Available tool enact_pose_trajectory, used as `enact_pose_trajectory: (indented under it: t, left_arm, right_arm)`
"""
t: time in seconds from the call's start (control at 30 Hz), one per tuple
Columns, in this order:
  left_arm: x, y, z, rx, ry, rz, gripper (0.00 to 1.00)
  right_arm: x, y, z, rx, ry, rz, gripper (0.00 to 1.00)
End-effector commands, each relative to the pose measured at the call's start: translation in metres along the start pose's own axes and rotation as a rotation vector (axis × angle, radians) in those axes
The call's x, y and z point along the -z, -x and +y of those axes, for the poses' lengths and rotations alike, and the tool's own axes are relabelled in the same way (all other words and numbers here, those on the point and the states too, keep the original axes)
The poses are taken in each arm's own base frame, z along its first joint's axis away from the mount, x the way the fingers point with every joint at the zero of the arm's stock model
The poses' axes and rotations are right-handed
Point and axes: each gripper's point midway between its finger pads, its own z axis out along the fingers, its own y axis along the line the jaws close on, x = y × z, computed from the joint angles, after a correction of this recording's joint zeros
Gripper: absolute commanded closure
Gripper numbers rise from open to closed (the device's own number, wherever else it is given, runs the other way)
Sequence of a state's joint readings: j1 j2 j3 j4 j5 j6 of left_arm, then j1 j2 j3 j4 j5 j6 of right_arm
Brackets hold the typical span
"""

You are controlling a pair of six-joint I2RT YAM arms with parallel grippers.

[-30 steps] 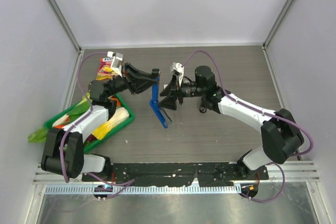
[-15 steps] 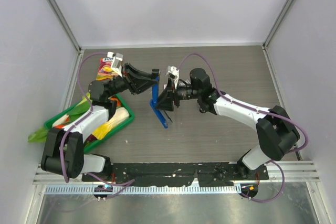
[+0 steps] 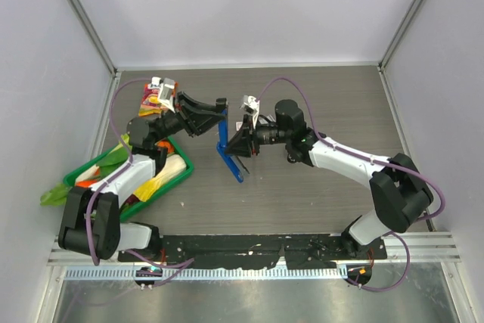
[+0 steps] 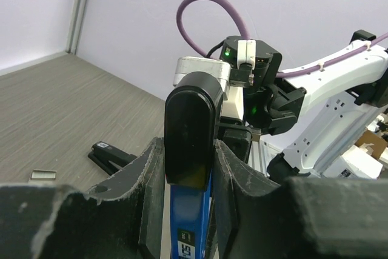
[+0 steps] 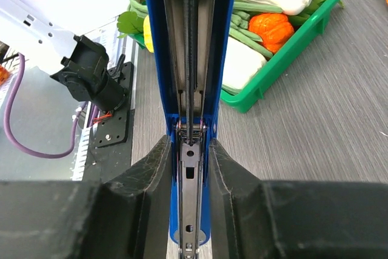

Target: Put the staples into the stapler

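The blue stapler (image 3: pixel 222 135) stands opened up between both grippers at mid-table. My left gripper (image 3: pixel 221 106) is shut on its upper arm, the black end cap (image 4: pixel 193 131) sitting between the pads. My right gripper (image 3: pixel 234 144) is shut on the stapler's lower part; in the right wrist view the pads (image 5: pixel 156 165) press on the blue sides by the hinge, with the open metal channel (image 5: pixel 189 59) running away from me. The staples (image 4: pixel 43 175) lie as a small silvery strip on the table, seen best in the left wrist view.
A green tray (image 3: pixel 181 175) of toy vegetables sits at the left, beside the left arm. A red and orange packet (image 3: pixel 151 96) lies behind it. A small black stapler (image 4: pixel 112 154) rests on the table near the staples. Grey walls close in three sides.
My right gripper has closed from wide open onto the blue stapler's lower part. The left gripper has kept its hold.
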State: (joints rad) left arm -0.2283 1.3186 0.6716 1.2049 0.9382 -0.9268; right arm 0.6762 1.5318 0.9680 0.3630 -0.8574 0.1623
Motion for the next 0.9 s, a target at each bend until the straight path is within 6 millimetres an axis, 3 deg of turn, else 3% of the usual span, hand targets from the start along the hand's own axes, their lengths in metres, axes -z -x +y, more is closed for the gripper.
enact_pose_trajectory:
  t: [0.0,0.13,0.23,0.37,0.4,0.63,0.7,0.73,0.87]
  left_arm:
    - [0.008,0.031,-0.001,-0.111,0.056,-0.110,0.89]
    - [0.020,0.043,0.008,-0.130,0.109,-0.145,0.88]
    - [0.026,0.049,0.011,-0.138,0.142,-0.164,0.82]
    - [0.034,0.053,0.018,-0.142,0.177,-0.153,0.38]
    - [0.035,0.051,0.017,-0.141,0.178,-0.138,0.33]
    - [0.055,0.052,0.022,-0.131,0.244,-0.098,0.12]
    - [0.073,0.062,0.033,-0.145,0.315,-0.105,0.08]
    - [0.079,0.059,0.036,-0.110,0.343,-0.085,0.00]
    - [0.109,0.067,0.053,-0.107,0.487,-0.066,0.00]
  right_arm:
    - [0.015,0.043,0.003,0.096,-0.058,-0.122,0.99]
    - [0.025,0.056,0.000,0.089,-0.091,-0.162,0.99]
    - [0.032,0.062,-0.005,0.088,-0.120,-0.179,0.99]
    - [0.037,0.063,-0.012,0.110,-0.167,-0.165,0.99]
    - [0.039,0.065,-0.015,0.116,-0.189,-0.166,0.99]
    - [0.045,0.049,-0.046,0.093,-0.347,-0.101,0.99]
    - [0.043,0.038,-0.056,0.079,-0.400,-0.052,0.99]
    - [0.044,0.033,-0.066,0.073,-0.456,-0.033,0.99]
    - [0.030,0.003,-0.088,0.050,-0.592,0.097,0.99]
